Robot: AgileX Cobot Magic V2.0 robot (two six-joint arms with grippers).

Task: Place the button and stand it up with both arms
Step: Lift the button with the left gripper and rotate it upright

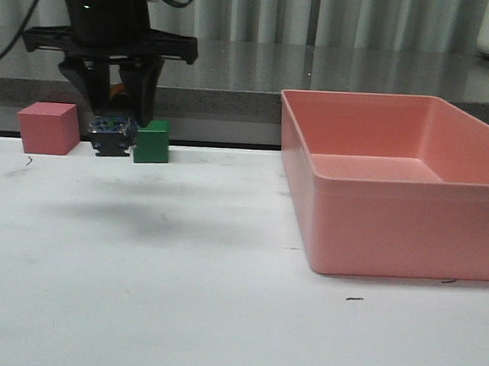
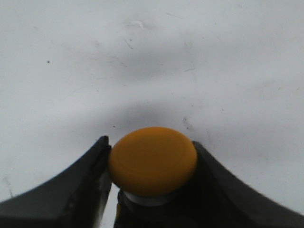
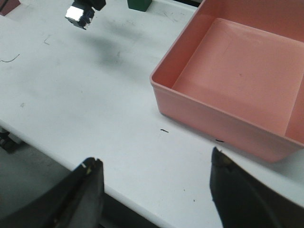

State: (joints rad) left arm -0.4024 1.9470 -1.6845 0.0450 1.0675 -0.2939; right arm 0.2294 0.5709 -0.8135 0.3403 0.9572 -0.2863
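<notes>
Left wrist view: button's (image 2: 152,160) yellow cap.

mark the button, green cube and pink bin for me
button (image 2: 152,160), left wrist view, yellow cap top
green cube (image 1: 152,143), front view, front face
pink bin (image 1: 394,224), front view, front wall

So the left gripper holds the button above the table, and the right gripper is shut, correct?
Not quite: the right gripper is open, its fingers wide apart in the right wrist view. The left gripper does hold the button above the table.

White table (image 1: 175,313): pink bin (image 1: 394,220), cubes (image 1: 48,128).
</notes>
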